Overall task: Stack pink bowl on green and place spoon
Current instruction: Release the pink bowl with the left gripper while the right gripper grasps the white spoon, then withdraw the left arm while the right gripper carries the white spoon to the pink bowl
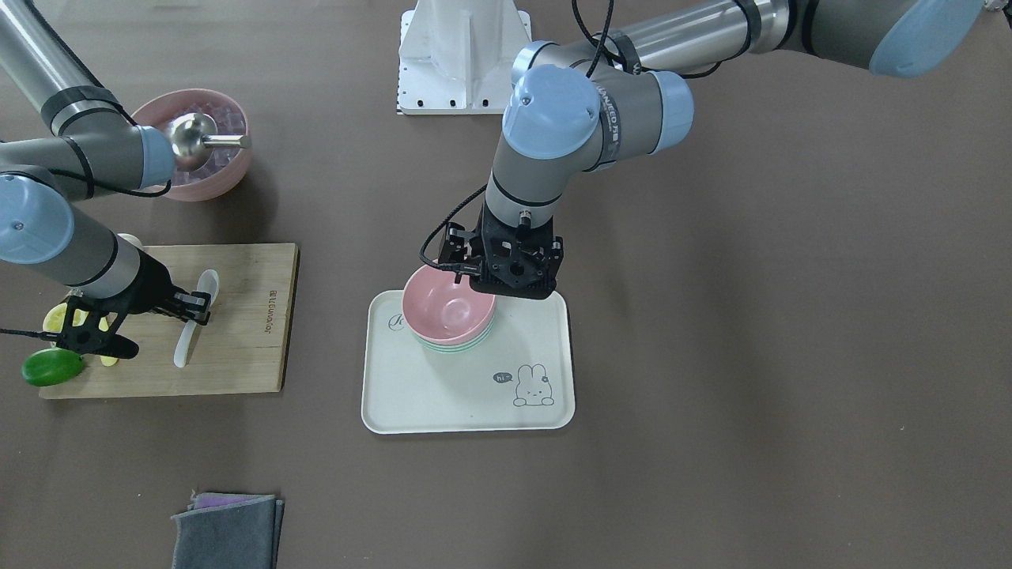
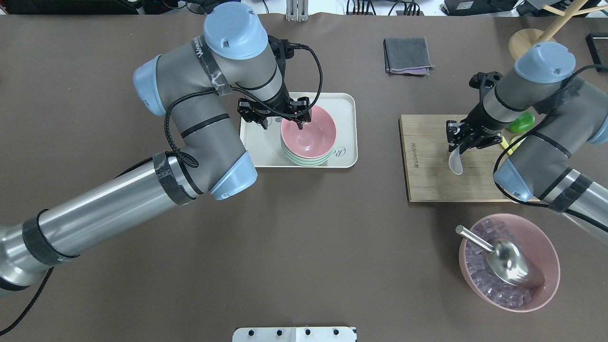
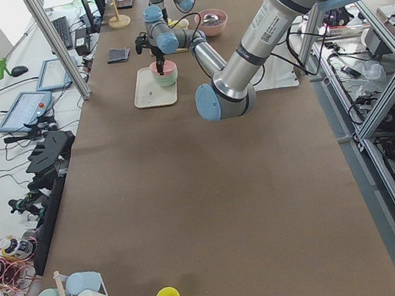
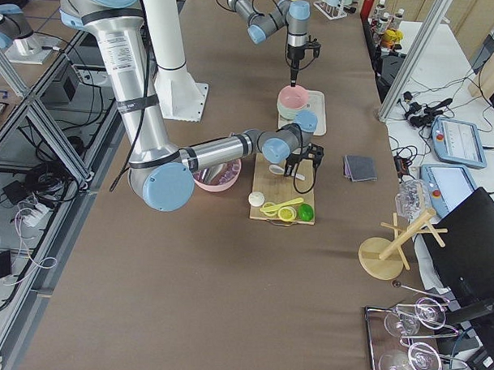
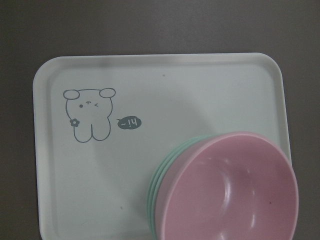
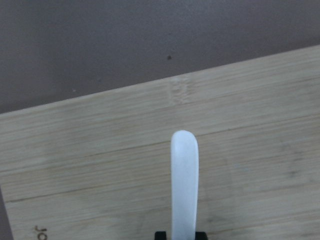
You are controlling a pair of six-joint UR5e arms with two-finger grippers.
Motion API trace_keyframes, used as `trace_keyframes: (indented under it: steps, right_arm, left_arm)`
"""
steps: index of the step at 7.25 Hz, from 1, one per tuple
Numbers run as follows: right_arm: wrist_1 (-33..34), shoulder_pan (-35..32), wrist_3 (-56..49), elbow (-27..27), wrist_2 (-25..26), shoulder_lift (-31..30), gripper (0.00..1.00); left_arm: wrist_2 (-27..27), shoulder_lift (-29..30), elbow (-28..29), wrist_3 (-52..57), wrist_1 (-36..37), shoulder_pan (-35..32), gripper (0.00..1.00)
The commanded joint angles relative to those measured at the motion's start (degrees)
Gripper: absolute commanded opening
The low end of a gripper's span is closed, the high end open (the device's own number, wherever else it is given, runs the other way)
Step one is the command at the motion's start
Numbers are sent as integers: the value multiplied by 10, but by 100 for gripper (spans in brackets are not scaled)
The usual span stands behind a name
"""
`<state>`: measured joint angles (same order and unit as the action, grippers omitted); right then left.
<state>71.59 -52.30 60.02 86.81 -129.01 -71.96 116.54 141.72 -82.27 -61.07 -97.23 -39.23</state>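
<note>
The pink bowl (image 1: 447, 308) sits nested on a stack of green bowls (image 1: 455, 348) on the white tray (image 1: 443, 395); the pink bowl also shows in the overhead view (image 2: 308, 137) and the left wrist view (image 5: 235, 190). My left gripper (image 2: 300, 121) hangs over the pink bowl's rim and looks open, with nothing in it. My right gripper (image 2: 463, 142) is shut on the white spoon (image 2: 455, 164) over the wooden board (image 2: 427, 180). The right wrist view shows the spoon (image 6: 184, 180) reaching forward above the board (image 6: 100, 150).
A large pink bowl of ice cubes (image 2: 546, 237) with a metal scoop (image 2: 513, 263) stands near the board. A green object (image 2: 520, 122) and yellow pieces lie at the board's far end. A folded grey cloth (image 2: 408, 54) lies at the far side.
</note>
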Motion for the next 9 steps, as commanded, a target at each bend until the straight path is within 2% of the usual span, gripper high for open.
trace_keyframes:
  steps: [1, 2, 3, 4, 5, 6, 8, 9]
  right_arm:
    - [11, -4, 3, 13, 0, 31, 0]
    - [11, -2, 27, 13, 3, 53, 0]
    - [12, 10, 80, 7, 9, 93, 0]
    - [13, 38, 161, 7, 41, 136, 0]
    - [48, 65, 213, 3, 80, 194, 0]
    - [97, 88, 248, -1, 97, 251, 0]
    - [104, 129, 301, -5, 161, 281, 0]
    - [101, 134, 302, -28, 169, 294, 0]
  left_arm:
    - [4, -60, -61, 30, 0, -24, 98]
    - [15, -136, -135, 85, 7, -43, 98]
    - [53, -218, -196, 139, 6, -84, 98]
    - [95, -298, -232, 219, 6, -140, 98]
    - [131, -349, -235, 307, 3, -195, 98]
    - [146, -383, -232, 374, 3, -235, 98]
    - [146, -415, -229, 419, 4, -258, 98]
    - [146, -418, -231, 418, 3, -258, 98]
